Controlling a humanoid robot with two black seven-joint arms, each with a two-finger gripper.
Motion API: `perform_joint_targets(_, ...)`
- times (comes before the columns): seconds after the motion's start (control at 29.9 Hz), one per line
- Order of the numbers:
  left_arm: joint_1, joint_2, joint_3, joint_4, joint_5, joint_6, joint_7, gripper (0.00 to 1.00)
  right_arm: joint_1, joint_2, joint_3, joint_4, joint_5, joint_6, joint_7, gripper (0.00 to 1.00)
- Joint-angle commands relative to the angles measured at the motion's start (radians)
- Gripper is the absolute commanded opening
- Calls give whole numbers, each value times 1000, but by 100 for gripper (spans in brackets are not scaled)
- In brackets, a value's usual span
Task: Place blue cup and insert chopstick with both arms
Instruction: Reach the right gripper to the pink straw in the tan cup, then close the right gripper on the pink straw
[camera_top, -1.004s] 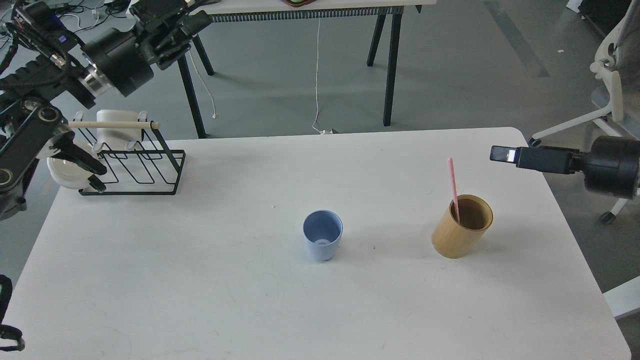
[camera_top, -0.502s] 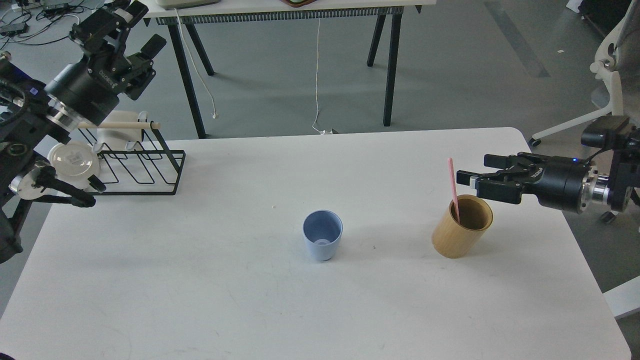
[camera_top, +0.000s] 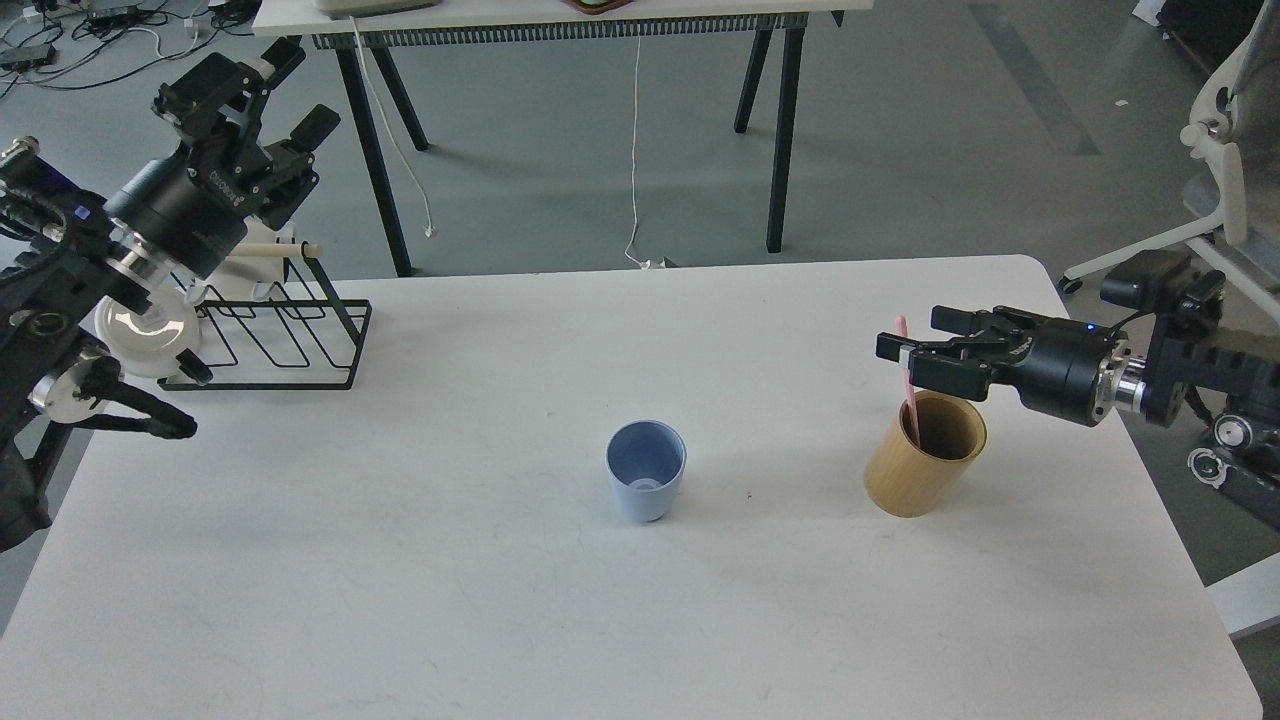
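Observation:
The blue cup stands upright in the middle of the white table, empty. The pale pink chopstick leans in the tan wooden holder to the cup's right. My right gripper comes in from the right, open, level with the chopstick's upper part; its fingertips reach the stick, and I cannot tell whether they touch it. My left gripper is open and empty, raised high at the far left above the wire rack, far from the cup.
A black wire rack with a wooden rod and white dishes stands at the table's back left corner. Beyond the table are a desk's black legs and a white chair at the right.
My right gripper has moved left over the holder and down to the chopstick's upper part. My left gripper has shifted slightly right and down. The cup, holder and chopstick have not moved.

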Motion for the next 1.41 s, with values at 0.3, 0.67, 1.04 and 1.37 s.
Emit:
perform_joint_targets(0.3,8,-4,1,1,0,0,0,77,0,6,-93,-42,-3,-58,0,90)
perform_joint_targets(0.67,26,-4,1,1,0,0,0,78,0,9,-124,-40,-44,-60,0,58)
perform_joint_targets(1.04,43,-5,1,1,-1,0,0,79,0,15,-118,-40,-43,-66,0,39)
perform_joint_targets(1.37,54,-5,1,1,-1,0,0,80,2,21,-113,-42,-43,-66,0,33)
